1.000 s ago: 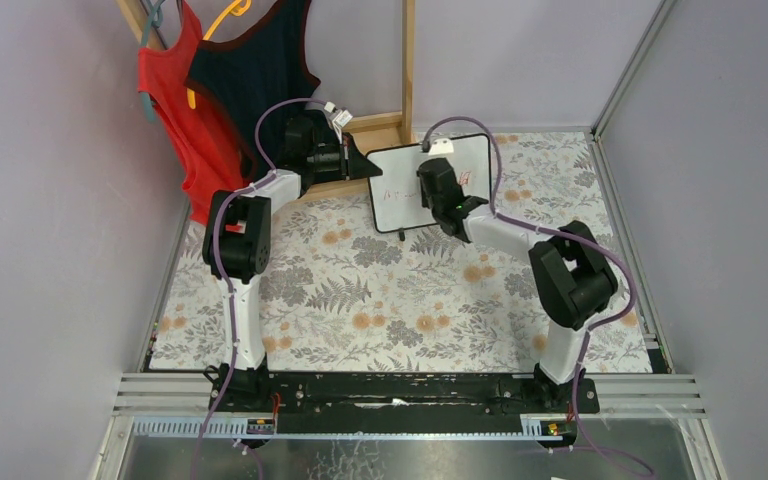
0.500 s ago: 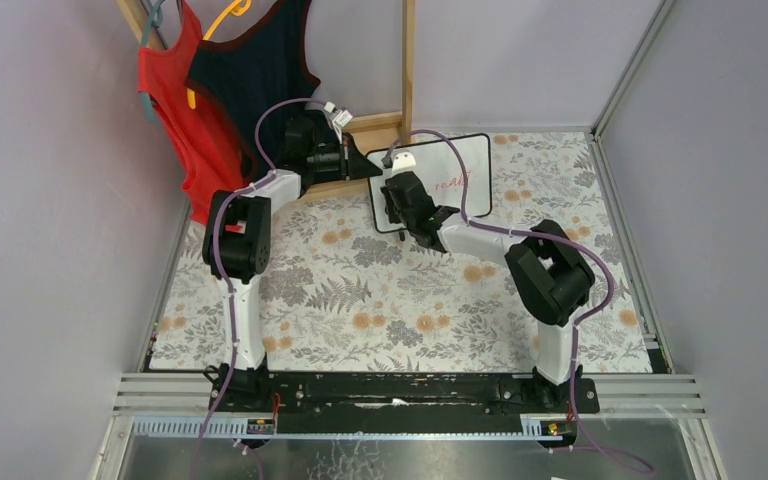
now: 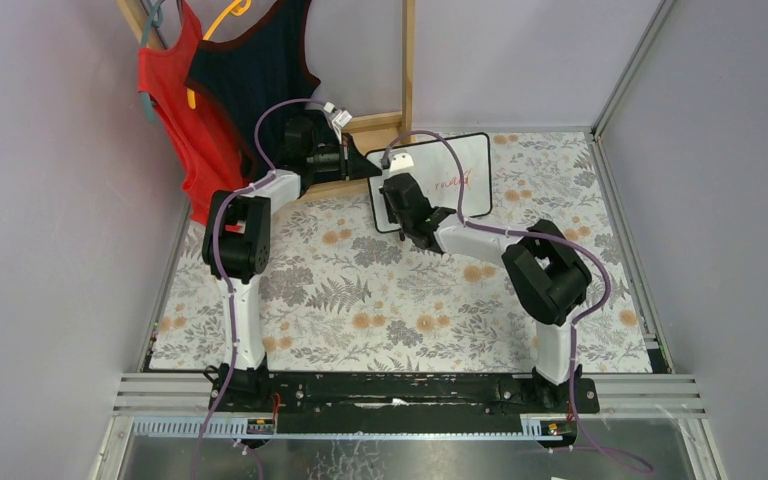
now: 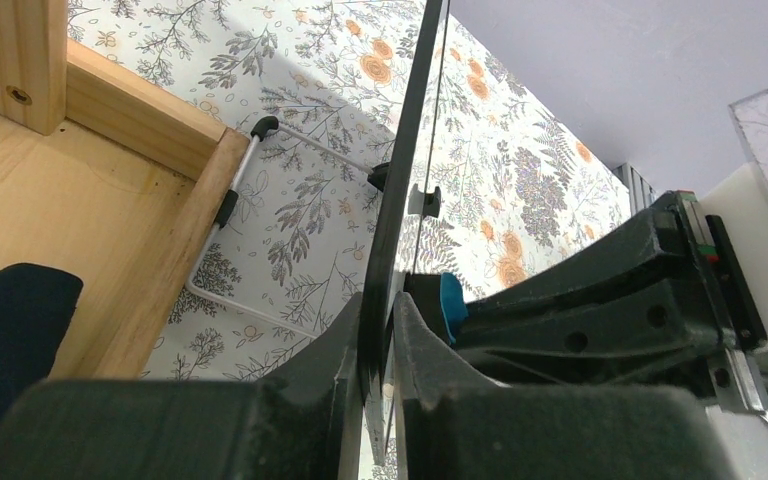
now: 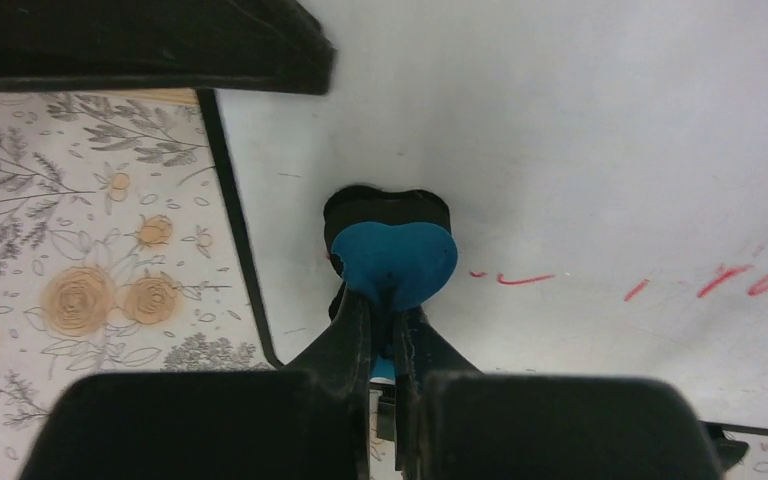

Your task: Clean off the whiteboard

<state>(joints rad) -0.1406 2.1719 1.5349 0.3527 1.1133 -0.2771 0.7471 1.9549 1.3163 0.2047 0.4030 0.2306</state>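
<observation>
The whiteboard [image 3: 472, 160] stands tilted at the back middle of the table, with red handwriting [image 3: 452, 183] on its middle. My left gripper [image 3: 367, 166] is shut on the board's left edge; in the left wrist view the board [image 4: 412, 140] runs edge-on between the fingers [image 4: 360, 350]. My right gripper [image 3: 398, 200] is at the board's left part, shut on a blue eraser [image 5: 393, 258] that presses against the white surface [image 5: 580, 120] near the black frame. Red strokes [image 5: 720, 280] lie to the eraser's right. The eraser also shows in the left wrist view [image 4: 450, 305].
A wooden stand [image 3: 385, 125] with an upright post is behind the board. A red top [image 3: 175, 110] and a dark top [image 3: 260, 70] hang at the back left. A floral cloth [image 3: 360, 290] covers the table. Grey walls close in on all sides.
My right gripper has swept left across the board with the eraser, from the middle to the left part. The red writing in the middle is now uncovered. The left gripper has not moved.
</observation>
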